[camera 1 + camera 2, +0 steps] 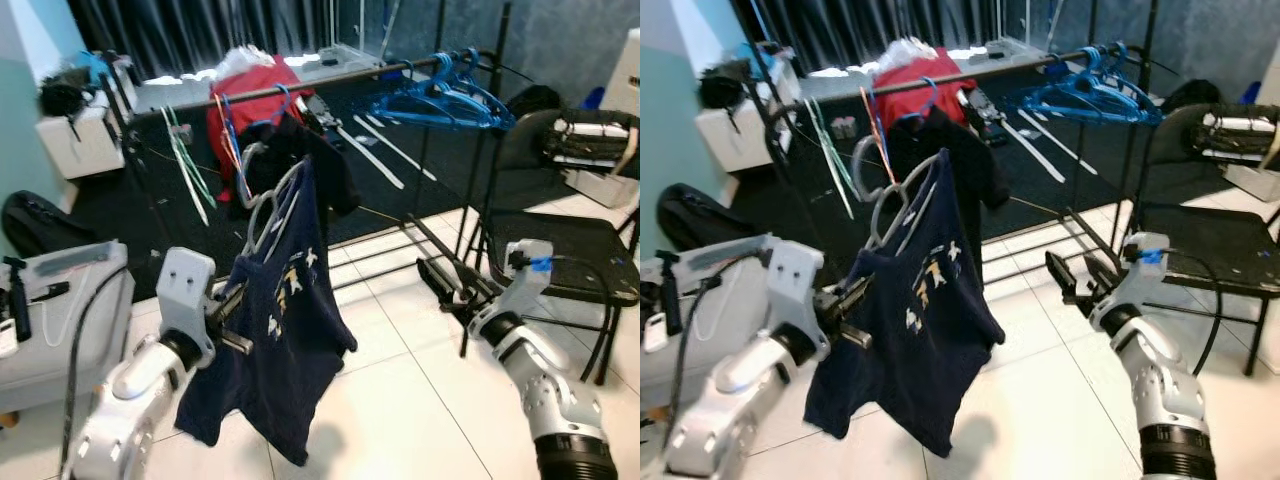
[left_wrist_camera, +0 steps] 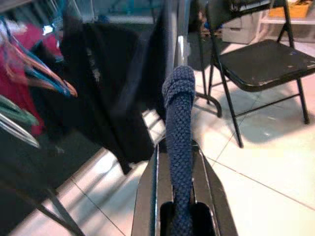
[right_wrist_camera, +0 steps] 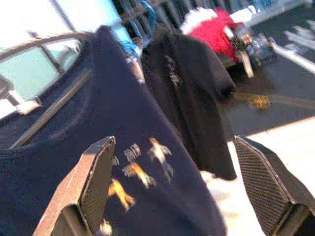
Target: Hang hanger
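You're mid-carry: your left gripper [image 1: 236,290] is clamped on the end of a grey hanger, through the shoulder of the navy shirt [image 1: 285,340] draped on it, held up just short of the clothes rail [image 1: 330,80]. The hook isn't over the bar yet, as far as I can tell. Your right gripper [image 1: 1072,275] hovers beside the shirt, fingers spread wide, holding nothing. Next, I'd say, you need to lift the hook over the rail, into the gap between the black shirt [image 1: 325,165] and the blue hangers [image 1: 440,95], then let go.
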Controlling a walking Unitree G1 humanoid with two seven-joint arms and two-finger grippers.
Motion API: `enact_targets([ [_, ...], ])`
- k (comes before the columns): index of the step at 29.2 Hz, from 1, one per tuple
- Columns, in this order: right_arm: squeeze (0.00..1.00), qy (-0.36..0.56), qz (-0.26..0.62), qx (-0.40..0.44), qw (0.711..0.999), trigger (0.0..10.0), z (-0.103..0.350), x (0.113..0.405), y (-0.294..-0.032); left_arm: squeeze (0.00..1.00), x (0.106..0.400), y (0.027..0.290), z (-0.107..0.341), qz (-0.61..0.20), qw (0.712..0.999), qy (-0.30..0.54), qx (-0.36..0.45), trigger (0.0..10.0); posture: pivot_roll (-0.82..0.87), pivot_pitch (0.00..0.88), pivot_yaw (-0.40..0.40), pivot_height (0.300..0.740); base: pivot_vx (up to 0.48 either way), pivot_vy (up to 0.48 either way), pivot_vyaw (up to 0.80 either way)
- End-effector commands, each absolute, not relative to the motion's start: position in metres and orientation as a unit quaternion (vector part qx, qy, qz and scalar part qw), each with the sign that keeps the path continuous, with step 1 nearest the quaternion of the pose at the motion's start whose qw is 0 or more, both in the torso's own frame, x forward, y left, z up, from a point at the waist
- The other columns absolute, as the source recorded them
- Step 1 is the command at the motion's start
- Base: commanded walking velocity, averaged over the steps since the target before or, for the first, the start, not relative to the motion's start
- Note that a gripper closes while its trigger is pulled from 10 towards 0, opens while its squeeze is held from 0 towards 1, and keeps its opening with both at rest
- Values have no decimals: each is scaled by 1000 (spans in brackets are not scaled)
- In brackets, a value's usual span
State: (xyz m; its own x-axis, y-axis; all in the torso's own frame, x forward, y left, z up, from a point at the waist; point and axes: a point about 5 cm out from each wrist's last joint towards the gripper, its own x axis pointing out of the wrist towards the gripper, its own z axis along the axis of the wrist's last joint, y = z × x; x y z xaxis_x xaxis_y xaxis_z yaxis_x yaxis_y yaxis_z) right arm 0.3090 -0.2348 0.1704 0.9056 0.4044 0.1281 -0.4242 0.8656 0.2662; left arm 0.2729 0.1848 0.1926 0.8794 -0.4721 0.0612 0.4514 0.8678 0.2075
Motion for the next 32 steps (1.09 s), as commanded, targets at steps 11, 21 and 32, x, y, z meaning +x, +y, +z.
enact_targets([
  [11, 1000, -101, 329, 120, 931, 10000, 219, 289, -255, 0, 274, 254, 253, -302, 907, -57, 287, 10000, -78, 0, 77, 740, 0, 0, 0],
  [21, 0, -37, 373, 51, 926, 10000, 217, 269, -266, 0, 257, 254, 298, -447, 836, -46, 315, 10000, -76, 0, 84, 740, 0, 0, 0],
  [32, 0, 4, 395, -3, 919, 10000, 214, 269, -257, 0, 249, 248, 304, -534, 782, -32, 320, 10000, -82, 0, 90, 740, 0, 0, 0],
])
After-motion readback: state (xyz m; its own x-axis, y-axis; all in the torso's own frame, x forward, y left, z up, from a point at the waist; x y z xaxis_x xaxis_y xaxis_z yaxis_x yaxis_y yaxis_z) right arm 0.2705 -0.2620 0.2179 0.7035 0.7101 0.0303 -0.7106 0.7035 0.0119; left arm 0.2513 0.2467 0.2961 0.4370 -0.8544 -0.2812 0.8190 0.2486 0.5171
